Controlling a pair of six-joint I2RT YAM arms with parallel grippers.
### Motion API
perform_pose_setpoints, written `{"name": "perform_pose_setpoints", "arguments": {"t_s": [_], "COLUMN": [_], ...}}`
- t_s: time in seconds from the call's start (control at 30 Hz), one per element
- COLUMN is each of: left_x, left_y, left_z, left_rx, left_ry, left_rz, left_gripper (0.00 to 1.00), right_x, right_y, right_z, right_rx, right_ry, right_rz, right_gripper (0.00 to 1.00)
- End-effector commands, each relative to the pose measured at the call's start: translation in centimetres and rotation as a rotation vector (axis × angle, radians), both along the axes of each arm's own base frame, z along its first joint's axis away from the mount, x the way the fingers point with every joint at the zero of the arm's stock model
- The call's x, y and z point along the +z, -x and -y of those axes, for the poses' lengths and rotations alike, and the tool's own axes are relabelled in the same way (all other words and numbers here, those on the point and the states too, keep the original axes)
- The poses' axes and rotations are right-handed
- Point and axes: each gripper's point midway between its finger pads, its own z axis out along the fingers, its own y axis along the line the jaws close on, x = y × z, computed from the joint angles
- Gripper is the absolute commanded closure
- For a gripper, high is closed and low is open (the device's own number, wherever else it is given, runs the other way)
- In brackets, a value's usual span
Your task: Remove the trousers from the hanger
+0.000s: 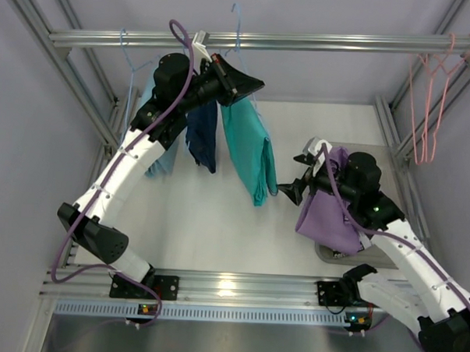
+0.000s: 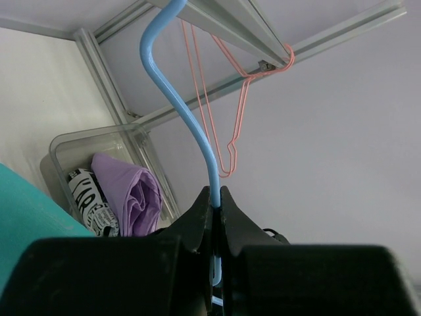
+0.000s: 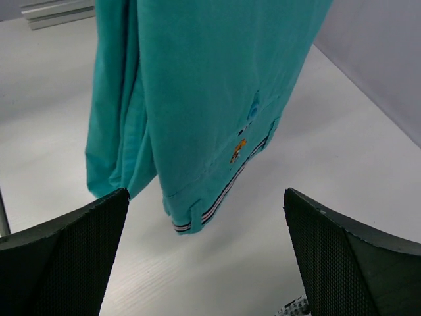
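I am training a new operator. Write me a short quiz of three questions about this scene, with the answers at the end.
1. True or false: the left arm's jaws are shut on the thin light-blue wire hanger.
2. The right arm's jaws are open. Which garment hangs in front of them? A) the teal trousers B) a red shirt C) a yellow towel
3. Fill in: the bundled purple garment lies in a clear plastic ____.

Key: 1 true; 2 A; 3 bin.
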Motion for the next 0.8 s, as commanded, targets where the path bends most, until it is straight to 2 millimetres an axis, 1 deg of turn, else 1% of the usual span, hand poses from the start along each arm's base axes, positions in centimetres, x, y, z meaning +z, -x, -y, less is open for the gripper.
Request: {"name": "perform_pose_setpoints", "arguments": {"t_s": [0.0,0.03,0.1,0.13,0.2,0.23,0.27,0.4,0.47,0.53,0.63,0.73,0.77], "left_x": [11.1,11.2,11.3,11.6,11.9,12.1,12.2,12.4,12.5,12.6,12.8,12.8,12.9], "left_y": [3.5,3.5,3.5,3.5,3.6,3.7,3.9,4.0,4.1,4.1,4.2,4.1,4.2], "left_z": [-1.3,-1.2,-1.1,-1.2,-1.2,-1.2,-1.2,-1.3,-1.3,-1.3,-1.3,-1.2,-1.2], "left_rx": [-0.037,-0.043,-0.045,-0.043,-0.047,-0.049,-0.055,-0.058,-0.063,-0.062,-0.066,-0.071,-0.074], "left_ry": [0.206,0.208,0.211,0.213,0.217,0.220,0.224,0.232,0.235,0.236,0.245,0.250,0.253], "left_rz": [0.336,0.335,0.337,0.341,0.347,0.350,0.348,0.351,0.350,0.350,0.350,0.348,0.344], "left_gripper": [1.00,1.00,1.00,1.00,1.00,1.00,1.00,1.00,1.00,1.00,1.00,1.00,1.00], "right_x": [2.6,2.4,0.8,0.5,-0.8,-1.0,-1.0,-1.1,-1.0,-0.1,0.8,1.2,0.9], "right_y": [-1.5,-1.4,-1.5,-1.1,-1.4,-1.5,-1.9,-3.4,-3.8,-3.8,-3.3,-3.2,-3.8], "right_z": [-1.7,-2.3,-3.0,-3.6,-4.2,-4.4,-4.7,-4.9,-5.1,-5.5,-6.4,-7.3,-7.3], "right_rx": [0.020,0.036,0.047,0.068,0.070,0.072,0.066,0.007,-0.005,0.003,0.028,0.030,0.005], "right_ry": [-0.054,-0.055,-0.030,-0.026,-0.011,-0.016,-0.032,-0.065,-0.086,-0.120,-0.166,-0.186,-0.185], "right_rz": [0.182,0.196,0.194,0.197,0.177,0.172,0.168,0.178,0.161,0.171,0.170,0.171,0.156], "right_gripper": [0.01,0.01,0.01,0.00,0.01,0.01,0.01,0.01,0.01,0.00,0.01,0.00,0.01]}}
